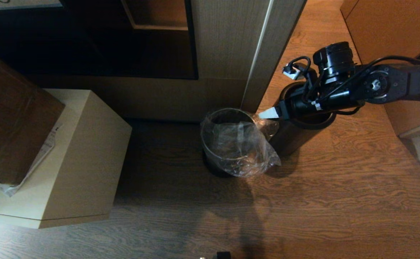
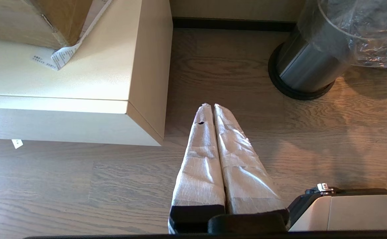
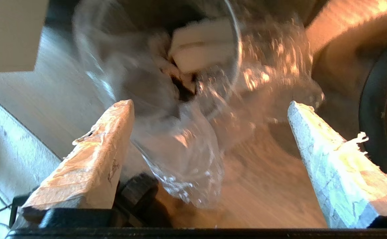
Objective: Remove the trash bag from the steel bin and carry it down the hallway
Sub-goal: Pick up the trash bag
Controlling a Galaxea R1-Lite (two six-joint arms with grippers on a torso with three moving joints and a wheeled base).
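My right gripper [image 3: 210, 109] is spread wide and empty, the trash bag [image 1: 240, 149] just ahead, draped over the steel bin [image 1: 215, 144]; gripping, lifting and carrying remain.

Below me runs a wooden floor [image 1: 339, 187] of brown grained planks, warmly lit toward my right and darker in the middle, where a shadow falls across it. On my left stands a pale beige box-like unit [image 1: 87, 144] with a brown cardboard box [image 1: 12, 122] resting on top, a printed paper sheet sticking out from under the box. Ahead is a dark recess [image 1: 87, 43] beside a tall wood-grain panel [image 1: 227, 46] with a pale edge strip. More tan cabinetry [image 1: 386, 25] fills the far right corner.
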